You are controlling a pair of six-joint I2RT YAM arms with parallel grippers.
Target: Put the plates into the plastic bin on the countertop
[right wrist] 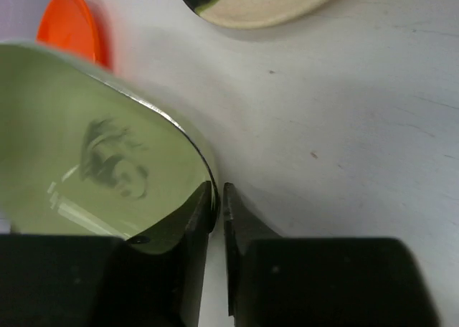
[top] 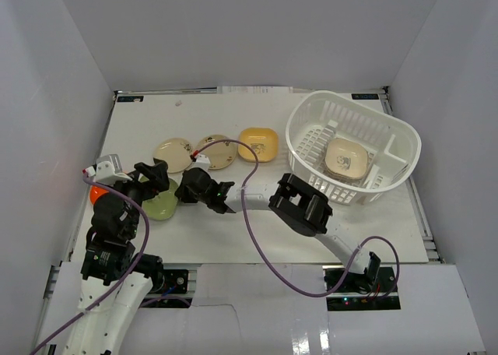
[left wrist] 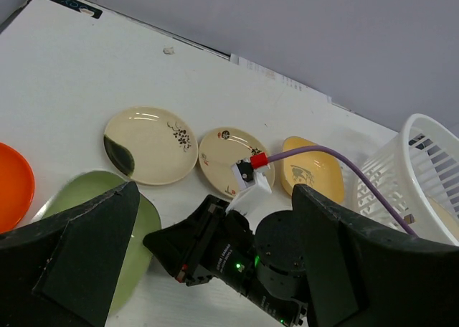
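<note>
My right gripper [right wrist: 217, 198] is shut on the right rim of the green plate [right wrist: 93, 162], which lies low on the countertop [top: 249, 230]. In the top view it [top: 185, 193] reaches left to that plate [top: 159, 207]. My left gripper [left wrist: 215, 255] is open and empty, hovering above the right wrist and the green plate [left wrist: 140, 244]. An orange plate [top: 97, 193] lies left of the green one. Cream [top: 173, 154], tan [top: 216, 151] and yellow [top: 258, 144] plates lie in a row. The white plastic bin [top: 389, 133] at the right holds a cream plate [top: 346, 158].
White walls enclose the table on three sides. A purple cable [top: 247, 215] loops over the right arm above the table. The right arm's elbow [top: 303, 203] lies just in front of the bin.
</note>
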